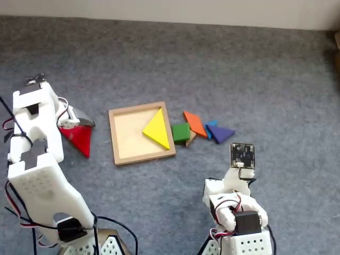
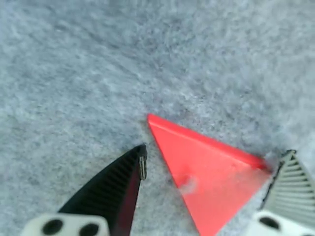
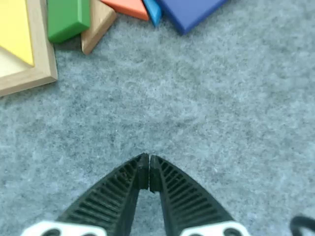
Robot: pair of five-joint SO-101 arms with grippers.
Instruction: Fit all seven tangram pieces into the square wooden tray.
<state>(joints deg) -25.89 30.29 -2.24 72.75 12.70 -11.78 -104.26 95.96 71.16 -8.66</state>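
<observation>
Fingers of the left gripper (image 2: pixel 216 160) are standing wide apart, pointing down at the grey carpet (image 2: pixel 147 59), with the red triangle (image 2: pixel 211 172) lying flat between them, one corner just beside the white finger (image 2: pixel 288 184). The right gripper (image 3: pixel 149 169) is pointing down too, its fingers pressing together on nothing. Ahead of those tips the wooden tray (image 3: pixel 42 69) is holding the yellow triangle (image 3: pixel 15 29), with the green piece (image 3: pixel 69 19), tan piece (image 3: pixel 98 24), orange piece (image 3: pixel 128 6) and blue triangle (image 3: pixel 189 10) lying beside it.

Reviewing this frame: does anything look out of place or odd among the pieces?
The red triangle lies alone on the carpet, across the tray from the other loose pieces, within the open left tool. Nothing looks damaged.
</observation>
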